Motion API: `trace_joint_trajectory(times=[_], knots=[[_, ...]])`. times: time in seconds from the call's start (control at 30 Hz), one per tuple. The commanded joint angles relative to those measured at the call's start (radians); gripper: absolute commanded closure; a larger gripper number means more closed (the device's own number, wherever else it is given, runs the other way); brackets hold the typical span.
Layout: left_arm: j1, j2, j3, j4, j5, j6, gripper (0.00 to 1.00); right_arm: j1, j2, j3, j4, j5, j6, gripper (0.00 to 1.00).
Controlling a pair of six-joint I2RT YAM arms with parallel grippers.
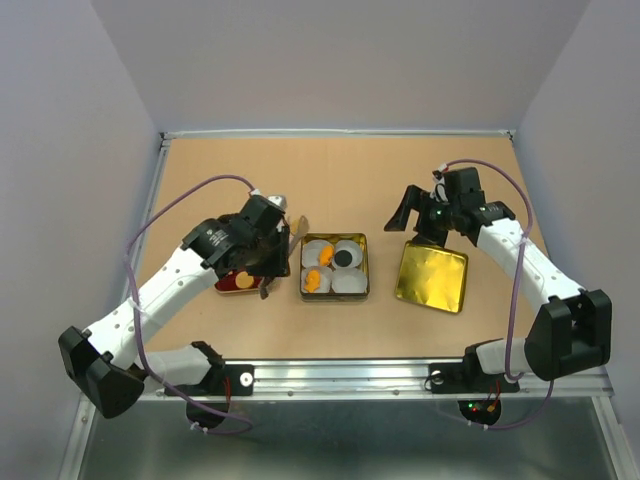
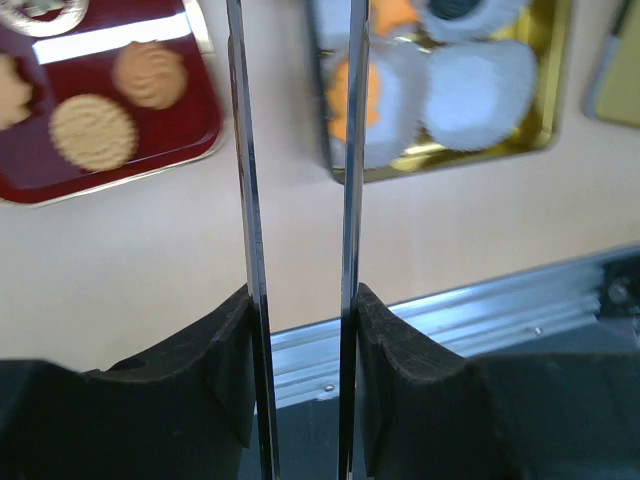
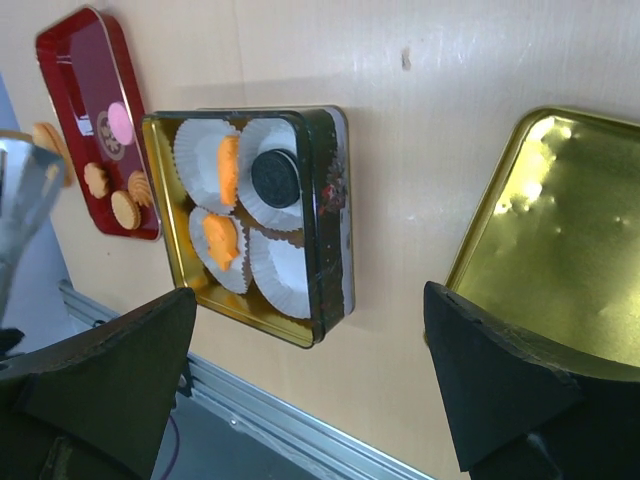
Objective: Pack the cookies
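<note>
Cookies point(image 3: 228, 168) are split btw two spots: three sit in the gold tin point(image 3: 330, 215) at the middle of the table point(image 1: 340, 180), the rest lie on a red tray point(image 3: 75, 90) just left of the tin, except a tan one held in the tongs. Inside the tin are four white paper cups point(image 3: 285, 272), two by two. Both cups on the tray side carry an orange cookie, one of them tipped up on edge; the far cup on the other side holds the dark cookie point(image 3: 275, 178), and the last cup shows bare paper. On the tray lie a pink cookie point(image 3: 120, 122) and several tan-orange cookies point(image 2: 93, 131), round and flower-shaped, flat and apart. Right of the tin, near but not touching, a gold lid point(image 3: 560, 230) lies inside-up. Left gripper point(image 2: 302, 310) is over the gap btw tray and tin, pads pressed onto a pair of metal tongs point(image 2: 247, 200) whose two blades run nearly parallel w/ a narrow gap. The tips run out of the wrist view, but they pinch a tan cookie. From above, left arm and tongs cover part of the tray. Right gripper point(image 3: 310, 300) hangs by the lid's far edge, right of the tin, fingers spread wide, nothing btw them. An alu rail point(image 1: 400, 372) runs along the table edge on the tin's near side
</note>
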Motion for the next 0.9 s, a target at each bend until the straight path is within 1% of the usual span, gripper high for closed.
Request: trace_joint_trajectory(times=[0.0,0.03,0.1,0.17,0.23,0.27,0.37,0.4,0.43,0.57,0.87], knots=[[-0.117,0.009,0.032,0.100,0.064,-0.034,0.77,-0.005,0.000,0.082,0.005,0.008,-0.003,0.00],[-0.166,0.013,0.020,0.126,0.078,-0.050,0.78,-0.005,0.000,0.088,0.004,0.008,0.000,0.00],[-0.220,0.017,0.008,0.149,0.078,-0.069,0.78,-0.005,-0.001,0.094,0.002,0.013,0.002,0.00],[-0.303,0.020,-0.014,0.175,0.055,-0.090,0.78,-0.007,-0.003,0.099,-0.004,0.019,0.000,0.00],[-0.349,0.021,-0.037,0.195,0.047,-0.121,0.78,-0.005,-0.001,0.099,-0.007,0.022,0.000,0.00],[-0.390,0.026,-0.049,0.217,0.043,-0.130,0.78,-0.005,-0.001,0.099,-0.007,0.022,0.000,0.00],[-0.450,0.047,-0.107,0.257,0.043,-0.162,0.78,-0.005,-0.003,0.094,-0.009,0.019,0.005,0.00],[-0.458,0.053,-0.118,0.264,0.041,-0.169,0.78,-0.005,-0.006,0.092,-0.010,0.019,0.005,0.00],[-0.463,0.061,-0.127,0.274,0.009,-0.184,0.79,-0.005,-0.009,0.091,-0.010,0.019,0.007,0.00],[-0.470,0.101,-0.176,0.290,-0.011,-0.210,0.80,-0.005,-0.023,0.086,-0.015,0.025,0.004,0.00],[-0.469,0.136,-0.187,0.287,-0.068,-0.233,0.80,-0.005,-0.030,0.068,-0.018,0.027,0.002,0.00]])
